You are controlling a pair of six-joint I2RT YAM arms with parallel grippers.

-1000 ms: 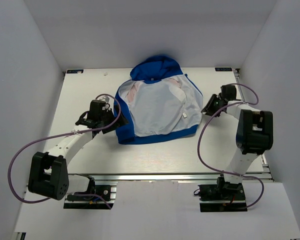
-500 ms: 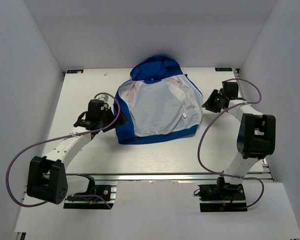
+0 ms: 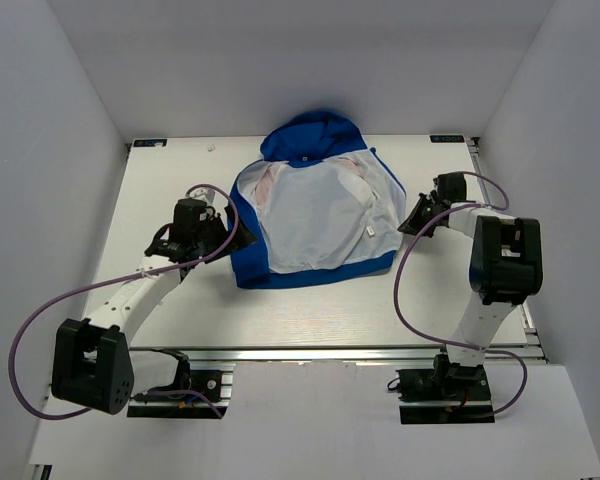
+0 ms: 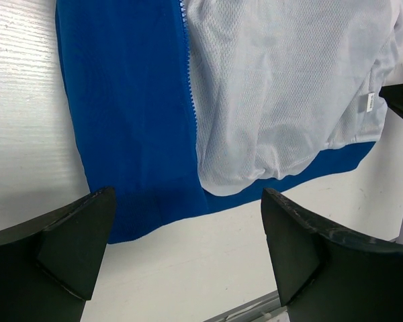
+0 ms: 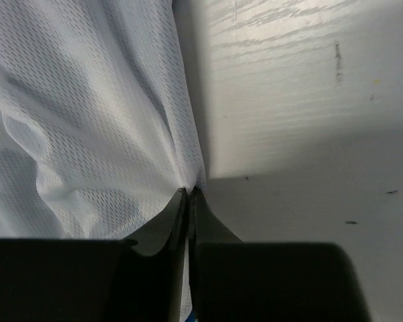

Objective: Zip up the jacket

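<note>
The jacket [image 3: 315, 215] lies spread open on the table, white mesh lining up, with blue edges and the blue hood at the far side. My right gripper [image 3: 413, 222] is at its right edge. In the right wrist view that gripper [image 5: 189, 191] is shut, pinching a fold of the white lining [image 5: 87, 100]. My left gripper [image 3: 220, 237] stands open beside the jacket's left blue panel. The left wrist view shows its fingers [image 4: 74, 235] wide apart over the blue panel's [image 4: 134, 100] lower corner, and the zipper teeth [image 4: 187, 74] along the lining's edge.
The white table [image 3: 310, 310] is walled in on three sides. A small white label [image 3: 370, 232] sits on the lining near the right hem. Both arms' purple cables [image 3: 40, 320] loop beside their bases.
My right gripper stayed at the jacket's right edge and closed on the lining. The left arm barely moved and stayed open.
</note>
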